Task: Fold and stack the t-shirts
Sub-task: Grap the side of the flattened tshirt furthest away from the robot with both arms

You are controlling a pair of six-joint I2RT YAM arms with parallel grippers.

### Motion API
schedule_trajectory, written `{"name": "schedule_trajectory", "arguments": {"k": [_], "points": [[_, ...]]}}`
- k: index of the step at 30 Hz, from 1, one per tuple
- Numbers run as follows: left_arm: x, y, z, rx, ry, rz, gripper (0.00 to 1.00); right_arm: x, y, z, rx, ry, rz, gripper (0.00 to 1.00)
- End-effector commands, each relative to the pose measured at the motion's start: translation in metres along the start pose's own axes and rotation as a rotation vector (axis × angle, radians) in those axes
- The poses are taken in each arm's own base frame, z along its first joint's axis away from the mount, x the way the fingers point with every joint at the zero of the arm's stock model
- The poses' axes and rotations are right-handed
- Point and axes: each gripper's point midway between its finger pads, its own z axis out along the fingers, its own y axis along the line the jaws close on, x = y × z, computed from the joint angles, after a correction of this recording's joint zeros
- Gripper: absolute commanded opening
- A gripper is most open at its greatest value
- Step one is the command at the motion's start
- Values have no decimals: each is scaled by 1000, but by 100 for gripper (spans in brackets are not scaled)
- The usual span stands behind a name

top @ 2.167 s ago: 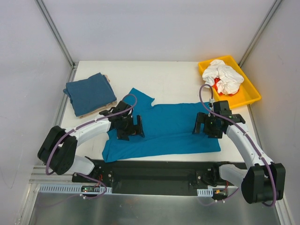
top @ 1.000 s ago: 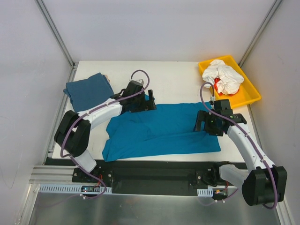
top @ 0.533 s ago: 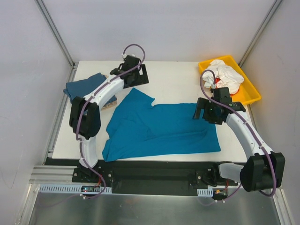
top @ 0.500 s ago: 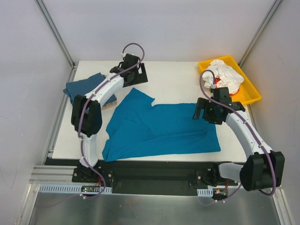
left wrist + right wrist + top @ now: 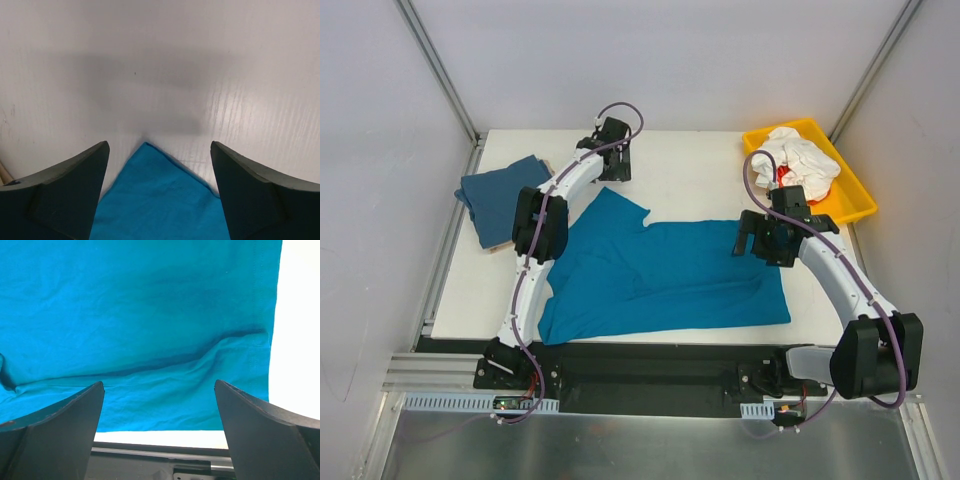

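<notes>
A bright teal-blue t-shirt (image 5: 665,272) lies spread flat in the middle of the table, one sleeve corner (image 5: 156,197) pointing to the far left. My left gripper (image 5: 614,163) hovers past that corner, open, with the cloth tip lying on the table between its fingers (image 5: 65,192), untouched. My right gripper (image 5: 770,240) hangs open over the shirt's right end (image 5: 150,315), holding nothing. The darker slate-blue t-shirt (image 5: 506,195) lies folded at the left on a beige one, of which only an edge (image 5: 498,246) shows.
A yellow tray (image 5: 850,205) at the back right corner holds a crumpled white cloth (image 5: 800,165). The table's near edge (image 5: 165,437) and the black rail run just below the teal shirt's hem. Frame posts stand at both back corners.
My left gripper has left the teal shirt's sleeve and swung to the far side of the table; the sleeve now lies spread out flat. The right gripper has shifted slightly away from me.
</notes>
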Motion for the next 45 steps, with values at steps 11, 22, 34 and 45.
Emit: {"name": "schedule_trajectory", "arguments": {"k": [11,22,34,45], "points": [[33,15,6,-49,98,-9,52,7,-7,-2,34,-2,-3,96],[52,19,2,-39,161,9,0,2,-28,-1,171,-24,64,96],[30,18,-43,2,105,-9,0,-78,-31,37,357,-81,176,96],[30,18,-81,51,93,-8,0,-134,-49,79,608,-94,243,99]]}}
